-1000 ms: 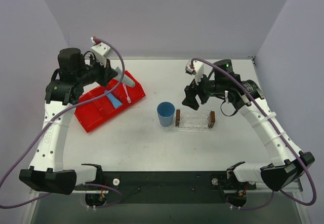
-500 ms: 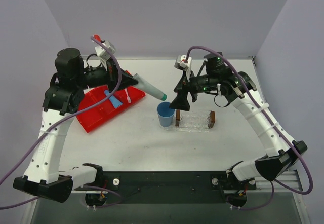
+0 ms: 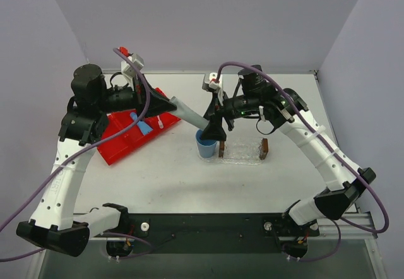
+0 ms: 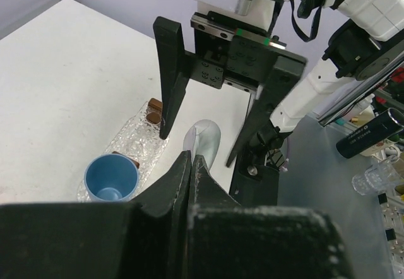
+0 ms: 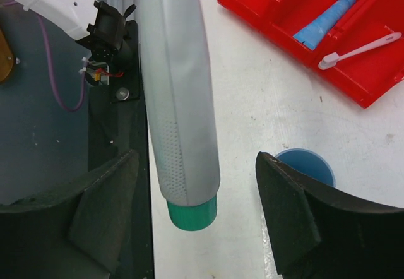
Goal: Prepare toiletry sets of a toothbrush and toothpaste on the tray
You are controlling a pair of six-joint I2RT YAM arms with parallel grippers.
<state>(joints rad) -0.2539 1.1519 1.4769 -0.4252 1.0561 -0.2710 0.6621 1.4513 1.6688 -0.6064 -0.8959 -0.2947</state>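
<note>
The blue cup stands on the left end of the tray. Over the cup, the right gripper is spread wide, one finger on either side of the green cap of the pale toothpaste, touching neither. Left of the cup, the left gripper clamps the tube's tail. Farther back and left of the cup, the red bin holds the blue toothpaste and the toothbrush.

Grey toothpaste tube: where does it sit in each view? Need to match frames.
Top external: grey toothpaste tube left of centre, slanting down-right above the cup.
Left wrist: centre, seen end-on.
Right wrist: large, upper centre, running top to bottom.
Shared landmark: blue cup.
</note>
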